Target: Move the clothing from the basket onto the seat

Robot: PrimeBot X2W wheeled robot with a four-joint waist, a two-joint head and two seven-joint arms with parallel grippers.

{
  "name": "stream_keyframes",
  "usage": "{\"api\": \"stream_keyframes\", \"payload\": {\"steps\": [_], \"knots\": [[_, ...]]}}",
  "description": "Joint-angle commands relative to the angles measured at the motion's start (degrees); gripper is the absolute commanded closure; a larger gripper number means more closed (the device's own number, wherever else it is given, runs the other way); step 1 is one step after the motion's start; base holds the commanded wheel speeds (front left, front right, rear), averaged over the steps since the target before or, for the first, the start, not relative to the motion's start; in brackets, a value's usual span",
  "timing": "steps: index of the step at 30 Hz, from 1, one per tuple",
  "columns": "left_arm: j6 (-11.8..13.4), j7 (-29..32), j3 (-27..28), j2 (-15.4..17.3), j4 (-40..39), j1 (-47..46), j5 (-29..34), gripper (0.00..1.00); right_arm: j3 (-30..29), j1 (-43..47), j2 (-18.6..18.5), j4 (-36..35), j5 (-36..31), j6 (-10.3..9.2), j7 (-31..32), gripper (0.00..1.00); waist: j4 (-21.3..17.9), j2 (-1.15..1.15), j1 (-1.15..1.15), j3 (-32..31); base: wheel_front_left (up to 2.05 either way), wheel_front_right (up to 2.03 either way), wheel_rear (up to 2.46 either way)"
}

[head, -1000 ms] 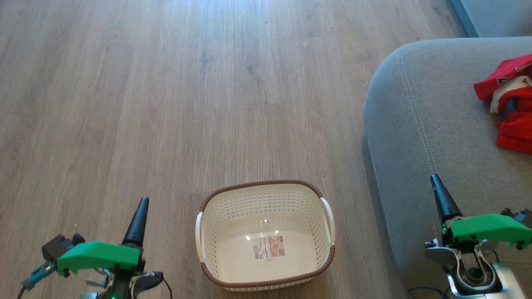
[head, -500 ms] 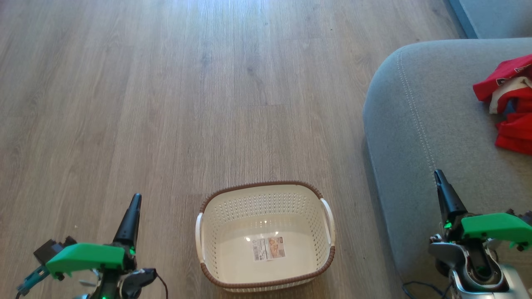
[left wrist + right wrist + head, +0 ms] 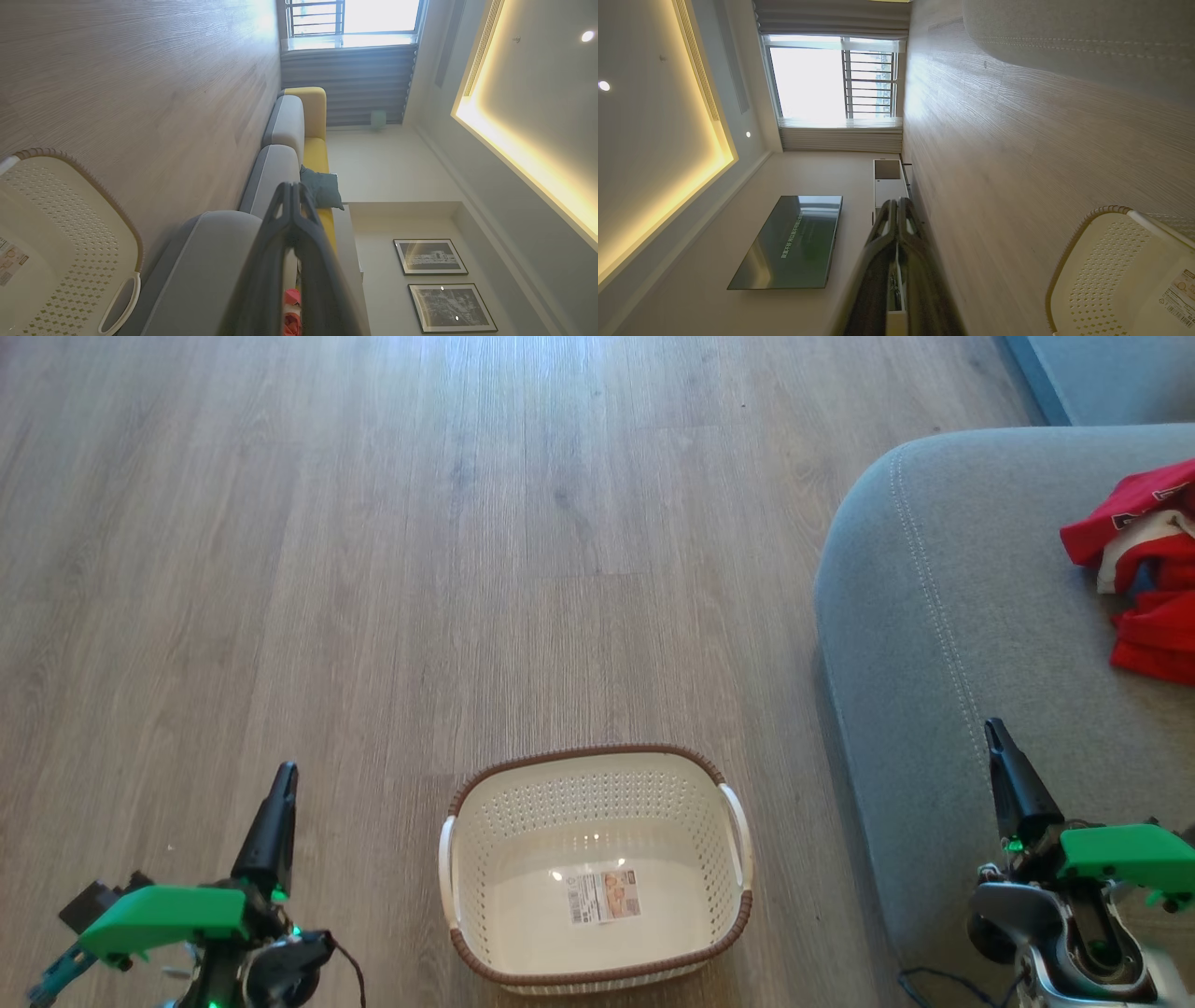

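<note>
Clothing (image 3: 1153,588) lies bunched on the seat (image 3: 934,616), the basket (image 3: 588,749) empty. Your left hand (image 3: 285,770) and right hand (image 3: 992,726) are closed on nothing. Judge it soft, light, floppy; pinch a raised fold if regrasping.

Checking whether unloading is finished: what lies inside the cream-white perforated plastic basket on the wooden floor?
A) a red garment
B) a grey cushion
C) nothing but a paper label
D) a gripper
C: the basket has a bare floor with just its paper label, while the red clothing lies on the grey-blue sofa seat.
</note>
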Motion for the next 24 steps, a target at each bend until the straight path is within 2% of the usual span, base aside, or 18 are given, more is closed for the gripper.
{"api": "stream_keyframes", "payload": {"steps": [1, 24], "knots": [[-0.53, 0.24, 2.27, 0.64, -1.89, -3.3, -0.43, 1.0, 0.84, -1.21, 0.18, -2.27, 0.44, 0.03, 0.28, 1.0, 0.0, 0.0, 0.0, 0.0, 0.0, 0.0, 0.0], [-0.53, 0.56, 2.66, 0.36, -1.87, -3.33, -0.11, 1.0, 0.87, -1.21, 0.18, -2.27, 0.46, 0.03, 0.26, 1.0, 0.0, 0.0, 0.0, 0.0, 0.0, 0.0, 0.0]]}}
